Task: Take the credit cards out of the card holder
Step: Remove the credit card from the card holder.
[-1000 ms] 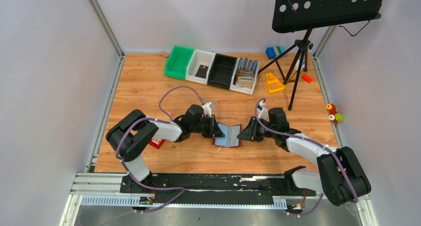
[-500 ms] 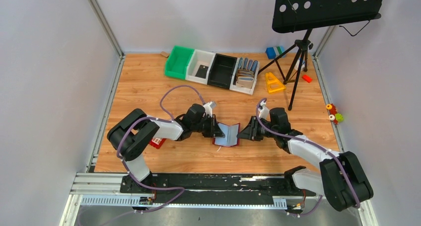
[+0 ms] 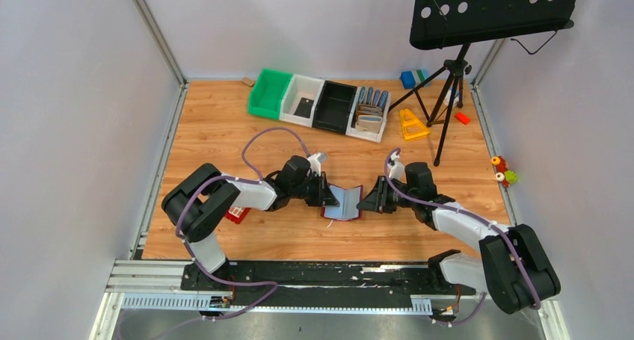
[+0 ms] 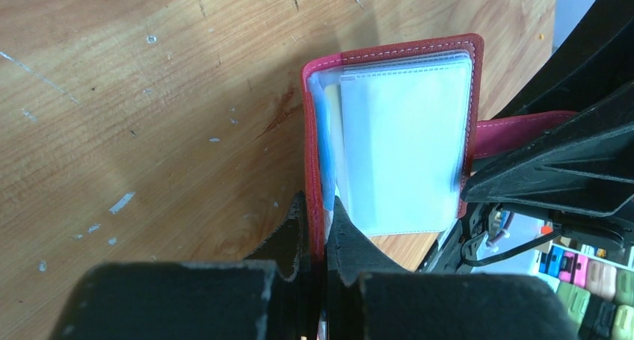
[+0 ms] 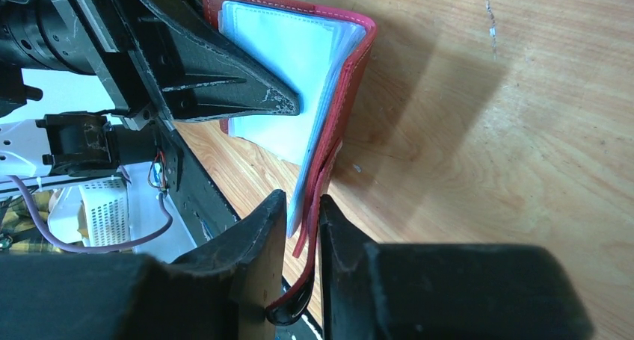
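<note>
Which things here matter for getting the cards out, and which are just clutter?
Job in hand:
card holder, each cover pinched by the left gripper and right gripper
cards in its clear sleeves

Lying about:
row of bins
music stand
yellow triangle
red piece
small toys

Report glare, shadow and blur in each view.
Left wrist: card holder sleeves wash out pale, left hand blurred. Right wrist: holder casts a dark shadow on the table, right hand soft. Top external: evenly lit, sharp.

Wooden table (image 3: 217, 134) with 4 bins (image 3: 334, 104)
</note>
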{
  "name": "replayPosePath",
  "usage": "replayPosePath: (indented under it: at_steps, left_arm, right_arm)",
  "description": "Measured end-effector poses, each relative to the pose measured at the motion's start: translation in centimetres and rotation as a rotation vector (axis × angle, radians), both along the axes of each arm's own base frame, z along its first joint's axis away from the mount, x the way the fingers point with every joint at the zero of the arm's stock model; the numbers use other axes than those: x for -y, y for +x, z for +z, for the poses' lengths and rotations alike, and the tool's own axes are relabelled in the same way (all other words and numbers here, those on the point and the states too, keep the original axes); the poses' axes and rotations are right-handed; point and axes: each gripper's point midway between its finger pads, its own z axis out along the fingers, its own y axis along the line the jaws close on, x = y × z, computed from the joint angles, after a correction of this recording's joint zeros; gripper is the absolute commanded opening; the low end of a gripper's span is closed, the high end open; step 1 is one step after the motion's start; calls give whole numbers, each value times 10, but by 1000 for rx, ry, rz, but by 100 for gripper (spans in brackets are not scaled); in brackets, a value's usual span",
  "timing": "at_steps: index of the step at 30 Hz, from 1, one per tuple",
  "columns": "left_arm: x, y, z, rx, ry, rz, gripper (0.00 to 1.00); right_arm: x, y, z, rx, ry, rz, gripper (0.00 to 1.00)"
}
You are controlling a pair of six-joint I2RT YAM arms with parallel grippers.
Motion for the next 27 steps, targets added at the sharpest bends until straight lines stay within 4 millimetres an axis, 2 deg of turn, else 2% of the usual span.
replayPosePath:
  at_steps: [8,22,27]
  left_arm:
    - [2,-3,-1,-4,13,-6,0]
    - [7,-4,3,0,12,-20,1]
    - [8,-4,1,-3,15,-21,1]
  right_arm:
    - [0,-1,-3,-11,-4,4,7]
    - [-1,1,-7,-29,-13,5,10]
    - [-2,6,-12,-54,-33,4,15]
